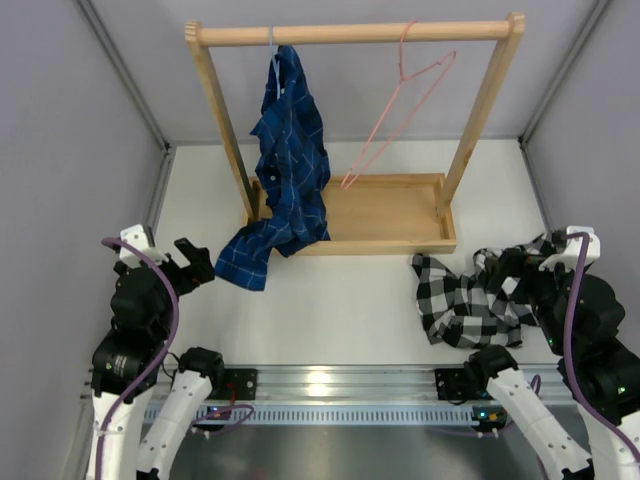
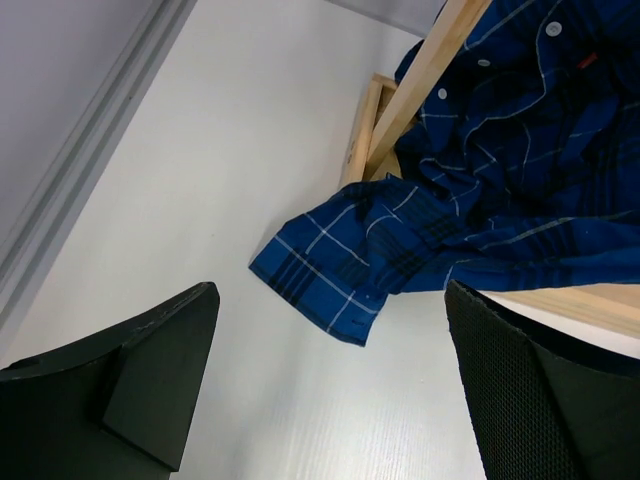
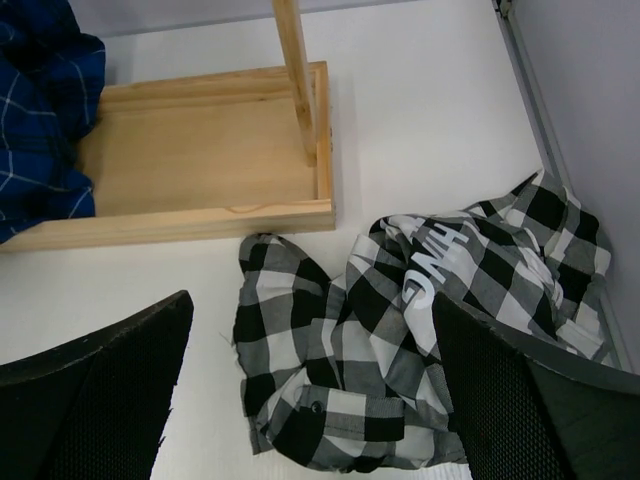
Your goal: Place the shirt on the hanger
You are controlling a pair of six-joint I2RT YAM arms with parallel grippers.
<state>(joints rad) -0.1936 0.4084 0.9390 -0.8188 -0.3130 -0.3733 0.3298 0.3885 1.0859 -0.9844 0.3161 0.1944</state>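
The black-and-white checked shirt (image 1: 465, 300) lies crumpled on the table at the right, in front of the rack's tray; in the right wrist view it (image 3: 420, 330) shows white lettering. The pink wire hanger (image 1: 400, 110) hangs empty and tilted on the rack's top bar, right of centre. My right gripper (image 1: 510, 262) is open above the shirt's right side, holding nothing; its fingers (image 3: 540, 400) stand wide over the cloth. My left gripper (image 1: 195, 265) is open and empty at the left, near the blue shirt's hem.
A wooden rack (image 1: 355, 35) with a tray base (image 1: 390, 215) stands at the back. A dark blue plaid shirt (image 1: 290, 160) hangs on a pale hanger at the rack's left, its hem (image 2: 340, 275) trailing on the table. Grey walls close both sides.
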